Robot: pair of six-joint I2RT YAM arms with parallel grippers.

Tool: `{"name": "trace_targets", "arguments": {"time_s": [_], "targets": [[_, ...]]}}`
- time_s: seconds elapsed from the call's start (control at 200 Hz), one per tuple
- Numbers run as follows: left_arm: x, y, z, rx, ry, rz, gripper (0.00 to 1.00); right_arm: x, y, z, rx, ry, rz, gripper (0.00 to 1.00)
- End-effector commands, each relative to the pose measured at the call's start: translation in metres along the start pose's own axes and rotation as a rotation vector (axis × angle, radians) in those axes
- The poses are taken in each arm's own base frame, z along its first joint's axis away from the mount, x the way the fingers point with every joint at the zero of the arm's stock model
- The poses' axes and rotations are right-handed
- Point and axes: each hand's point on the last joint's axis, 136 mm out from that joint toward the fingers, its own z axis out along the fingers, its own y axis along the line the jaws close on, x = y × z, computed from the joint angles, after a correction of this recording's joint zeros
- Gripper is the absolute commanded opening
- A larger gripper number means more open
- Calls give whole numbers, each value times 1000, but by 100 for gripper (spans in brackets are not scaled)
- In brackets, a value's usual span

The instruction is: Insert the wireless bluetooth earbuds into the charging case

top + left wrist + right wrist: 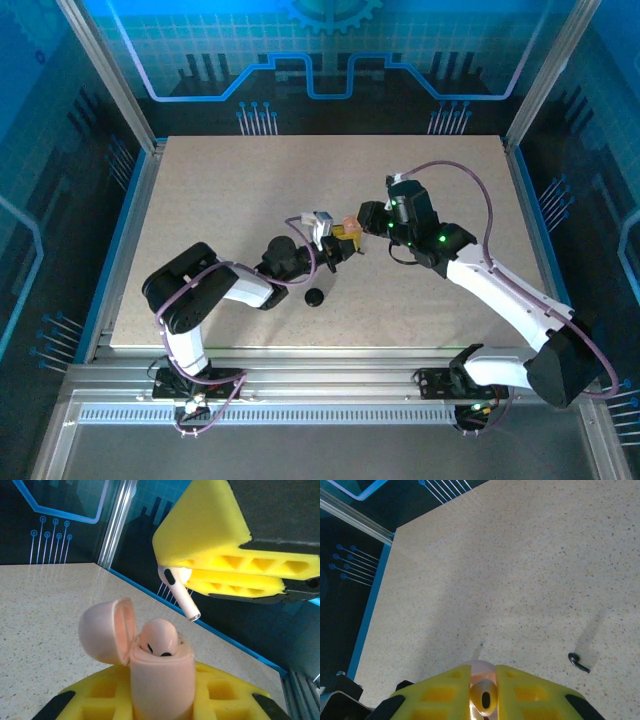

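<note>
Roughly halfway. Leaves a small black disc [315,297] on the beige table [220,200] nearest. Clamps the pale pink plastic charging case [162,672] in the left gripper [160,705], lid open, one pale earbud [159,637] seated. Pinches the white stemmed earbud [181,592] in the right gripper [182,571] just above, uninserted.

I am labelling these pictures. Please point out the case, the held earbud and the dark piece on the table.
case [162,680], left wrist view, on its pink front wall.
held earbud [182,598], left wrist view, on its white stem.
dark piece [579,663], right wrist view, on its curved middle.
</note>
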Motion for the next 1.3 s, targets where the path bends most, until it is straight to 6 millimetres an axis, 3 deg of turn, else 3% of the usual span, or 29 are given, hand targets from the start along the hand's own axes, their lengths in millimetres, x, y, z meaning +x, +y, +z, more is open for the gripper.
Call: {"name": "trace_targets", "arguments": {"time_s": [0.0,0.71,1.296], "targets": [[-29,-14,5,45,-76,-13,18,-8,13,-2,-35,-45,-19,18],[-40,-14,7,35,-108,-70,18,-3,14,11,-25,-42,-43,18],[-45,-10,5,24,-120,-86,18,9,9,-2,-31,-39,-55,18]]}}
